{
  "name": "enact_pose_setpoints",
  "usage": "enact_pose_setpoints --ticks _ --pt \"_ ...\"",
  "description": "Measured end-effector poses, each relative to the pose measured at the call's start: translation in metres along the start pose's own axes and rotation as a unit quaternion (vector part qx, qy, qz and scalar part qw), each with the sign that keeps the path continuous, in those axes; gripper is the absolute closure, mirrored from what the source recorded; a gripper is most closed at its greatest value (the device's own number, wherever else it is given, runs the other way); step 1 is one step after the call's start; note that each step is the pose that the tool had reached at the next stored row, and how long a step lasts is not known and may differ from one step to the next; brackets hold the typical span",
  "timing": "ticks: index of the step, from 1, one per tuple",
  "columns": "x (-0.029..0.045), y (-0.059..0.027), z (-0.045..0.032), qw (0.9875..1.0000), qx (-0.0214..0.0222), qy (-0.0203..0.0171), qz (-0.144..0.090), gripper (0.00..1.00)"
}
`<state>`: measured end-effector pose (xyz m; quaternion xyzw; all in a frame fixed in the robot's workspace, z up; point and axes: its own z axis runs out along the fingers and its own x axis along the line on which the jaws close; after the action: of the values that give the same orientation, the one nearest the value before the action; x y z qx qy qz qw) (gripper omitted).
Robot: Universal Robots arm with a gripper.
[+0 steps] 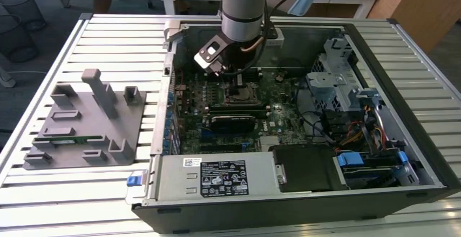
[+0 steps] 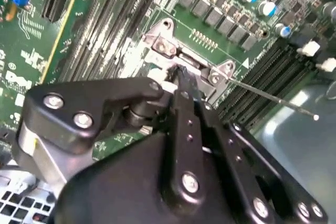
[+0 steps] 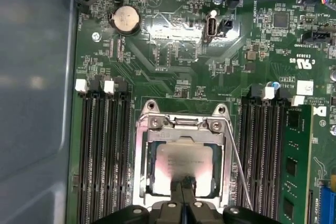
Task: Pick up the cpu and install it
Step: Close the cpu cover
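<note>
gripper [image 3: 184, 196] fingertips [image 3: 180, 188] are pressed together with no visible gap and nothing between them; in the first wrist view the tips sit over the near edge of the cpu [image 3: 185, 153], and contact cannot be confirmed. in the second wrist view the black linkage converges to the same closed point [image 2: 178, 80] just above the socket. the cpu lies flat inside the socket frame [image 3: 140, 145], shiny silver top facing up, edges parallel to the frame sides; it looks about square, so no long axis can be called. the frame's metal border surrounds it on the sides that show. a thin wire lever [image 3: 239, 166] stands just beside the frame, slanting free along one side. banks of black memory slots [image 3: 102, 150] flank the socket on both sides, and a green module [image 3: 291, 166] is seated in the outer bank. beyond the socket, a coin cell [image 3: 126, 19] sits on the green motherboard [image 3: 173, 61]. in the exterior view the arm [image 1: 241, 10] reaches down into the open computer case [image 1: 403, 86]. well apart, to the exterior view's left, a grey fixture tray [image 1: 108, 134] on the slatted table [image 1: 72, 204] carries a narrow green memory stick [image 1: 68, 139].
</note>
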<state>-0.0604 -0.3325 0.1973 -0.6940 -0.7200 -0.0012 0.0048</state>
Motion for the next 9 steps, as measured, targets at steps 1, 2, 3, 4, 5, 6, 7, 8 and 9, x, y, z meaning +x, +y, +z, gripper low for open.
enact_pose_setpoints --ticks 1,2,3,4,5,6,7,8,9 --pt "0.0004 0.0003 0.0001 1.0000 -0.0002 0.0003 0.000 0.89" --pt "0.0004 0.0003 -0.0004 1.0000 -0.0004 0.0005 0.000 0.89" --pt "0.0007 0.0005 -0.0007 1.0000 -0.0008 0.0009 0.000 0.89" --pt "0.0008 0.0005 -0.0015 1.0000 -0.0011 0.0012 0.000 0.89" --pt "0.0010 0.0006 -0.0025 1.0000 -0.0012 0.0015 0.000 0.89" --pt "0.0009 0.0005 -0.0043 1.0000 -0.0008 0.0009 0.000 0.89" --pt "0.0008 0.0004 -0.0062 1.0000 -0.0006 0.0007 0.000 0.89" --pt "0.0008 0.0004 -0.0080 1.0000 -0.0007 0.0008 0.000 0.89" --pt "0.0009 0.0004 -0.0099 1.0000 -0.0007 0.0009 0.000 0.89"
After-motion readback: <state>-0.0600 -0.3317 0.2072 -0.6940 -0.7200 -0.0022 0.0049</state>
